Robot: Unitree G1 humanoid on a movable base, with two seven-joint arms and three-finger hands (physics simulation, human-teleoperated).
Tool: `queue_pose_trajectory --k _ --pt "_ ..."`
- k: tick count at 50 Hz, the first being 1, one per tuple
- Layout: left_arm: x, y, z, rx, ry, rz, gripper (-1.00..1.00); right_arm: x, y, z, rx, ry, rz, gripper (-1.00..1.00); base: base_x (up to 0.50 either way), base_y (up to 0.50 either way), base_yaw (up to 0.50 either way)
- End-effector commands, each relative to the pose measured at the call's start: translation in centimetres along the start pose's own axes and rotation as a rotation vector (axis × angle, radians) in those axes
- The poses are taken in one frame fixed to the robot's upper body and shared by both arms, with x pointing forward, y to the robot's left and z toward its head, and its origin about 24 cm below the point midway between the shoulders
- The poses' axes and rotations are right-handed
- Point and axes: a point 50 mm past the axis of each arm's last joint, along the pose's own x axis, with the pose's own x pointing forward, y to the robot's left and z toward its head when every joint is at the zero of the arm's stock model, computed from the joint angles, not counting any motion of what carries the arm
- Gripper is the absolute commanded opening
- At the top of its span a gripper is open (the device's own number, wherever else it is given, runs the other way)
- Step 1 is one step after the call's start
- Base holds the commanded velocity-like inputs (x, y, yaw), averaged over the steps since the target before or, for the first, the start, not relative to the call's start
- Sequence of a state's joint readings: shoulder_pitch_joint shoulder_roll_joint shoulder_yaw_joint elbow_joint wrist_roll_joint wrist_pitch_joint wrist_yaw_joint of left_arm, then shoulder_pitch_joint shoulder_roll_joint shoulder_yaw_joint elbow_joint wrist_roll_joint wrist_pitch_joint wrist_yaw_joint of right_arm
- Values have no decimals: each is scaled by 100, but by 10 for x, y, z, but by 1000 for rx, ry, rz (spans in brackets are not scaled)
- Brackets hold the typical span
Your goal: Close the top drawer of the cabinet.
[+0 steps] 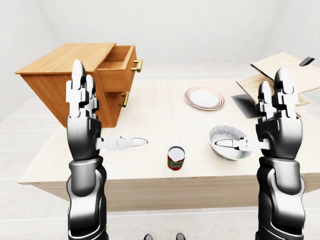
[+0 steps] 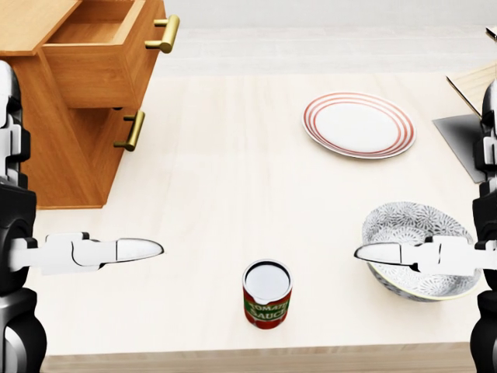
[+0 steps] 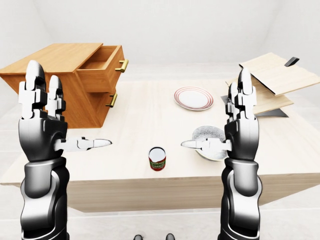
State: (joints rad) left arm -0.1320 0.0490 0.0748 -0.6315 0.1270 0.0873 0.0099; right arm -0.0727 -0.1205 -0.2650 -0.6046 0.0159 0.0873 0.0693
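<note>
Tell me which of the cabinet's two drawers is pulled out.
The top drawer: it juts out from the cabinet, its hollow inside exposed. The lower drawer sits flush with the cabinet face.
</note>
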Motion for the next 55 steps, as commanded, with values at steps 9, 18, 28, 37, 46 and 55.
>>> queue_pose_trajectory --k 9,18,28,37,46,55 --pt "2 2 7 6 -33 2 100 1 3 -2 -21 9 14 100 0 50 0" --pt "-1 1 2 1 -9 -4 100 1 3 -2 -22 9 12 100 0 50 0" --pt "-1 0 4 -2 -15 -5 100 -6 6 -6 -9 39 47 100 1 50 0" --pt "0 -4 2 -10 -9 -14 100 -8 6 -8 24 50 56 100 26 47 0" --pt "-2 -3 1 -10 -2 -13 100 -10 7 -10 24 61 69 100 35 42 0" --pt "-3 -5 0 -11 9 -20 100 -10 6 -13 18 77 56 100 31 19 0"
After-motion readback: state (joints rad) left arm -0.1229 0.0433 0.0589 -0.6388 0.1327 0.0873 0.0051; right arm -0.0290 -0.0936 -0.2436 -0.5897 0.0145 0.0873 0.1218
